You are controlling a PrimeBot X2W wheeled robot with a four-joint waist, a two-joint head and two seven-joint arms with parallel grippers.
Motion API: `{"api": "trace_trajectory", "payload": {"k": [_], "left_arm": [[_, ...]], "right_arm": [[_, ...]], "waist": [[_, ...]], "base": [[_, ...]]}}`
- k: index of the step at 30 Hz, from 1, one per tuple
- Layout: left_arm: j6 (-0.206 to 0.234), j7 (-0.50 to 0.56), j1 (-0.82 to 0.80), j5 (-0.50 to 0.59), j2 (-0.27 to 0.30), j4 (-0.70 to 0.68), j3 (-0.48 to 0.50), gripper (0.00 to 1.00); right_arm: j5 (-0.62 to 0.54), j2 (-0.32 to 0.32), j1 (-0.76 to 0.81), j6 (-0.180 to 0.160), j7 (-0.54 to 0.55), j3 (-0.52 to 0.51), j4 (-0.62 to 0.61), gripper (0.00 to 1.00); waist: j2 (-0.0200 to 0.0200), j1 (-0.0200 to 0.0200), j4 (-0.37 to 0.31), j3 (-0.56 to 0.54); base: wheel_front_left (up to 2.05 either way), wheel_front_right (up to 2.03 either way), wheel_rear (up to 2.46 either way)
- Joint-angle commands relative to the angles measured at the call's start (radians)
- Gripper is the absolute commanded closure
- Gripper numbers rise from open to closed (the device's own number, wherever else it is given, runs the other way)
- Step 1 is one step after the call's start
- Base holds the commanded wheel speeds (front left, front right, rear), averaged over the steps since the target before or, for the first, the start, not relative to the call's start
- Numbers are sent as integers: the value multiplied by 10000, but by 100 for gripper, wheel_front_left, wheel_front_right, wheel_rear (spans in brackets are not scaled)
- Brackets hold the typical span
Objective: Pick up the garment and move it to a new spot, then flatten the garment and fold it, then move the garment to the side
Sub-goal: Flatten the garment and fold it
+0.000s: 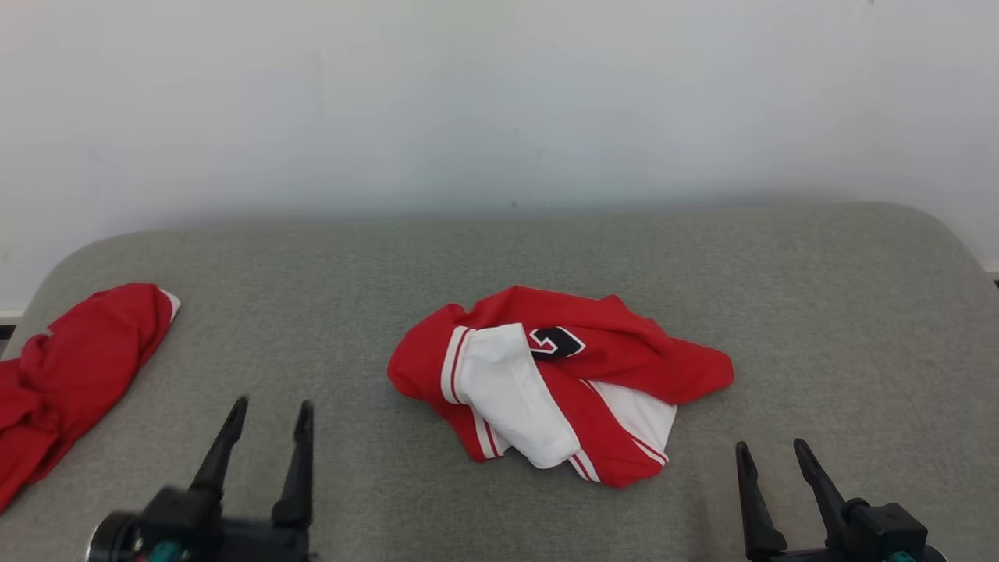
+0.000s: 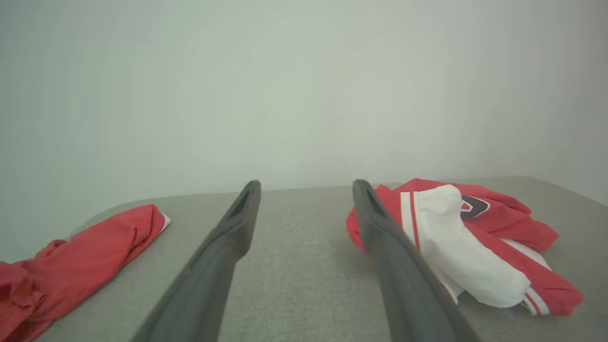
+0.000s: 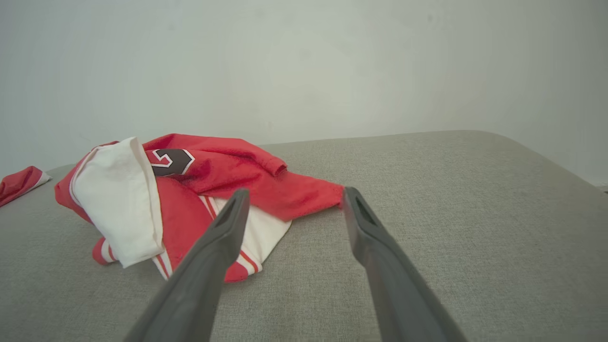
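The left jaws stand wide open with nothing between them, well above the grey bench (image 1: 499, 257). The right jaws are spread just as wide and are also empty.

The garment (image 1: 624, 359), red with white panels, white stripes and a black-and-white number patch, lies crumpled in a heap on the bench. It is ahead of both sets of jaws and between them, forward and to the right of the left jaws and forward and to the left of the right jaws. In the head view it is clear of all four tips. Seen from the right wrist, its red flap reaches across the gap just beyond the tips. From the left wrist, the heap sits past the right-hand tip.

A second red cloth (image 1: 78, 367) lies bunched to the left of the left jaws, well apart from the garment, at the bench's edge. Beyond the bench is a plain pale wall (image 1: 499, 94).
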Motion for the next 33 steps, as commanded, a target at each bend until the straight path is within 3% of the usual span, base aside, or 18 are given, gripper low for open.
{"api": "trace_trajectory", "payload": {"k": [1, 16, 26, 28, 29, 33], "left_arm": [[-63, 44, -366, 54, 21, 95, -143, 0], [-141, 1469, -3630, -359, 765, 2132, -2126, 0], [-139, 2807, -4110, -598, 1054, 3257, -2898, 0], [-124, 2847, -4200, -559, 1070, 3460, -2950, 80], [-124, 2805, -4254, -574, 1057, 3531, -2952, 100], [-120, 2405, -4421, -625, 946, 3592, -2977, 100]], "right_arm": [[74, -20, -72, -22, -3, 18, 30, 0], [320, -17, -483, -22, -222, -128, 278, 0], [510, -14, -839, -22, -357, -30, 487, 0], [533, -19, -880, -22, -368, -39, 521, 0], [521, -17, -890, -22, -373, -44, 523, 0], [499, -19, -828, -22, -379, -193, 437, 0]], "waist": [[0, 0, -235, 101], [0, 0, -2086, 1182], [0, 0, -2547, 1570], [0, 0, -2586, 1609], [0, 0, -2599, 1623], [0, 0, -2513, 1596]], "base": [[0, 0, 0], [0, 0, 0], [0, 0, 0], [0, 0, 0], [0, 0, 0], [0, 0, 0]]}}
